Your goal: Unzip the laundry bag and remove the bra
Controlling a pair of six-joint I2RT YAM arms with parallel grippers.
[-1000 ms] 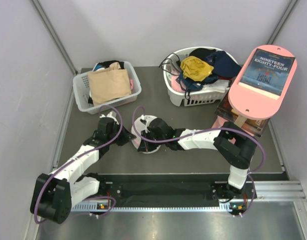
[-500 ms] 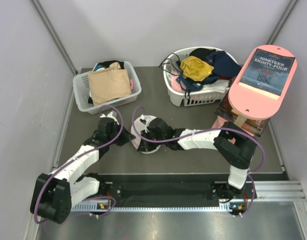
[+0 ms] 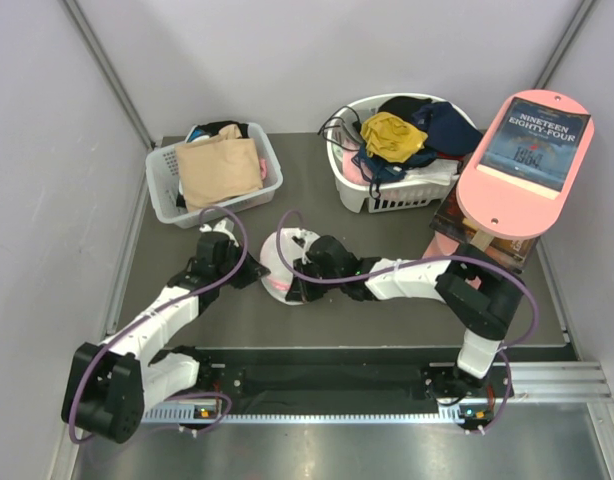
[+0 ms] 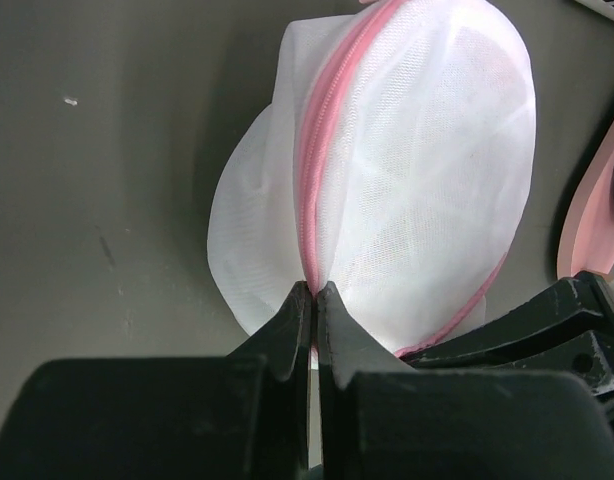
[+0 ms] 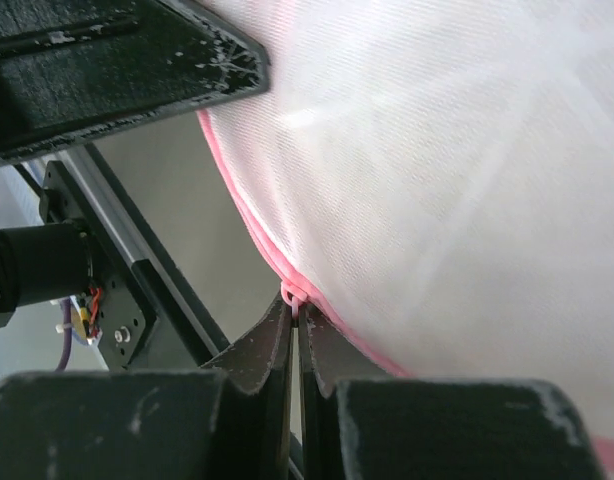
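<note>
Since a second ago the right arm's wrist has slid a little to the right, and more of the laundry bag (image 3: pixel 285 264) now shows between the two arms. The bag lies on the grey table (image 3: pixel 387 322), to the right of the left arm's wrist.

The left gripper (image 4: pixel 314 298) has its fingers pressed together on the near end of the pink zip (image 4: pixel 317 170). The right gripper (image 5: pixel 295 310) is likewise squeezed tight, nipping a small pink loop (image 5: pixel 292 295) on the bag's rim.

We cannot make out the bra through the white mesh.

At the far right a book (image 3: pixel 537 140) reads "NINETEEN EIGHTY-FOUR", with "1984" below. It rests on a pink oval board (image 3: pixel 495 205).

A rectangular white basket (image 3: pixel 163 200) holds a beige garment (image 3: pixel 219 170). A round white basket (image 3: pixel 387 198) holds a mustard cloth (image 3: pixel 392 135) among dark clothes.
</note>
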